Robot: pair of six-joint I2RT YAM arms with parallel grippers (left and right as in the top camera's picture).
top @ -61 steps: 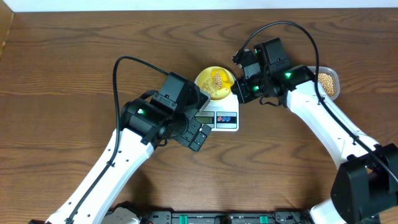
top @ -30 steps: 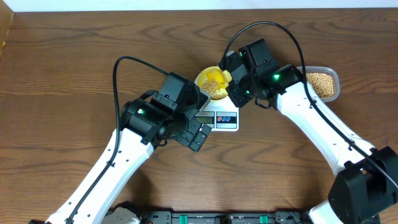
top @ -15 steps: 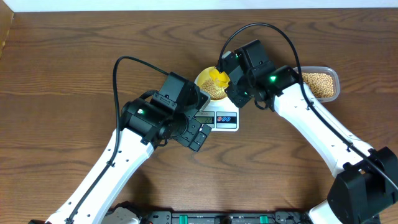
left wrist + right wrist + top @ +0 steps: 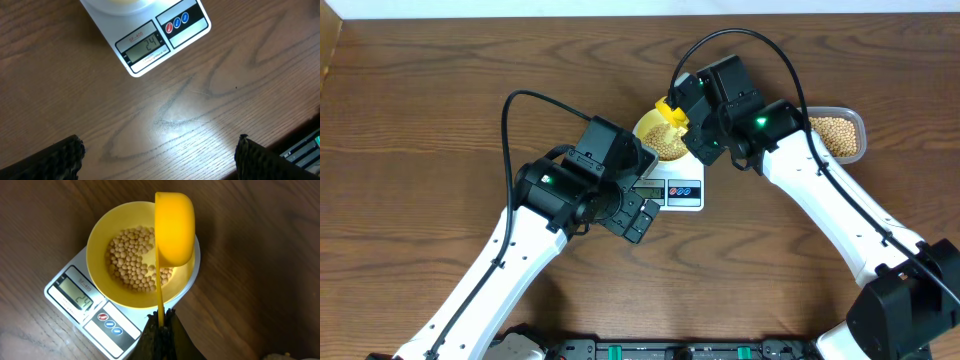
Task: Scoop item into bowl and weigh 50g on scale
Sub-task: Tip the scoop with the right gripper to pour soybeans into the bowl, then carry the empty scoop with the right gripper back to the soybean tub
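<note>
24 shown: scale (image 4: 145, 25) reading, half of target.
Scoop (image 4: 174, 227): tipped over bowl (image 4: 99, 242), clamped in right gripper (image 4: 160, 322).
Left gripper (image 4: 157, 160): apart, empty.
Next scoops: beans (image 4: 131, 262) added sparingly, display (image 4: 146, 46) watched.

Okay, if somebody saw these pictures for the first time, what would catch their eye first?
The bright yellow scoop, pinched by its handle in the right gripper, hangs tipped over a yellow bowl of tan beans at the far middle of the table. The bowl sits on a white scale whose display appears to read 24. The left gripper hovers open over the table in front of the scale.
</note>
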